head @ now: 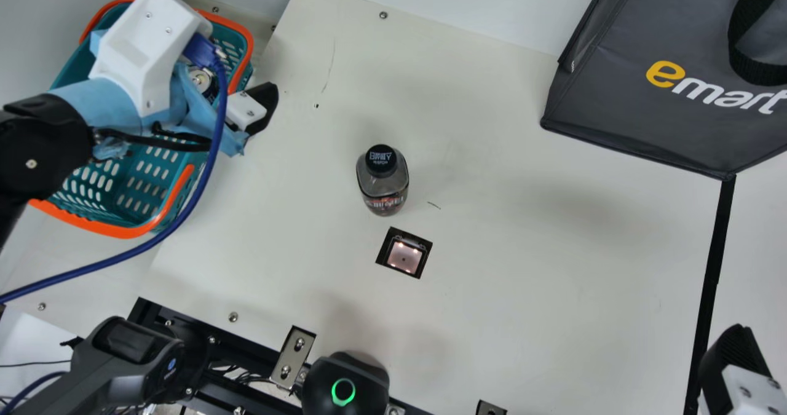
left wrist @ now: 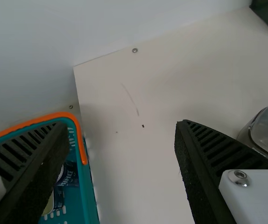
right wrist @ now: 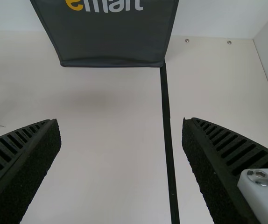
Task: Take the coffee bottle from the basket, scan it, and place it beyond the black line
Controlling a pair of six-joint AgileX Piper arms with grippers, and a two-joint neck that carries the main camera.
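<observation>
Coffee bottle [head: 382, 184] stands outside basket [head: 122, 232], short of black line [head: 717, 249]. Scan, placing prob. left. L gripper [left wrist: 122, 124], R gripper [right wrist: 122, 121]: fingers apart.

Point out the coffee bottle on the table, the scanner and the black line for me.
Coffee bottle [head: 380, 160]: main view, on its dark cap.
Scanner [head: 404, 257]: main view, on its lit window.
Black line [right wrist: 169, 149]: right wrist view, partway along its strip.

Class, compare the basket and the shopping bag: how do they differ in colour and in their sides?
The basket is teal with orange edging, whereas the shopping bag is dark grey with a black strap. The basket's sides are pierced by rows of holes; the shopping bag's visible side is unbroken. Both are containers for carrying goods.
</observation>
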